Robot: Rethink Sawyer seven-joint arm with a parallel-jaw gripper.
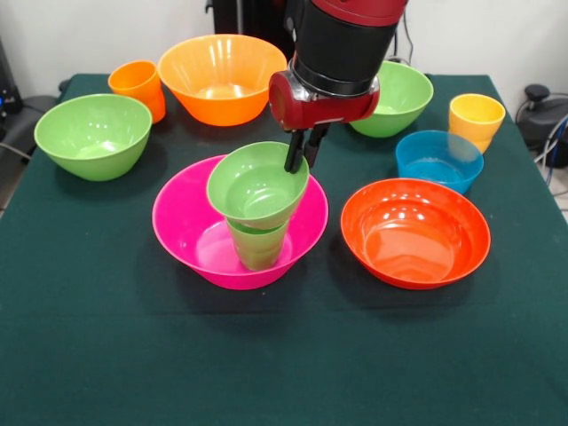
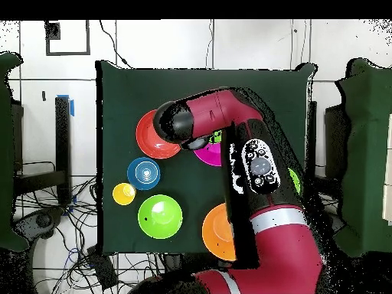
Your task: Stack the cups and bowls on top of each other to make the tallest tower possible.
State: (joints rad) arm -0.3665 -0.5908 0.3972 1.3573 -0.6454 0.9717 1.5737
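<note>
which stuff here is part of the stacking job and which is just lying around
Part of the job:
- large glossy pink plastic bowl, tower base
- green plastic cup inside it
- small green bowl, tilted on that cup, gripper at its rim
- orange bowl, red-orange bowl, two light green bowls, translucent blue bowl
- orange cup, yellow-orange cup

Lying about:
- floor cables

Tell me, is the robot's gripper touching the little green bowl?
Touching. In the front view the gripper is clamped on the right rim of the small green bowl, one finger inside and one outside, as it sits tilted on the green cup.

End effector (image 1: 300,153) pinching small green bowl (image 1: 257,185)
</note>
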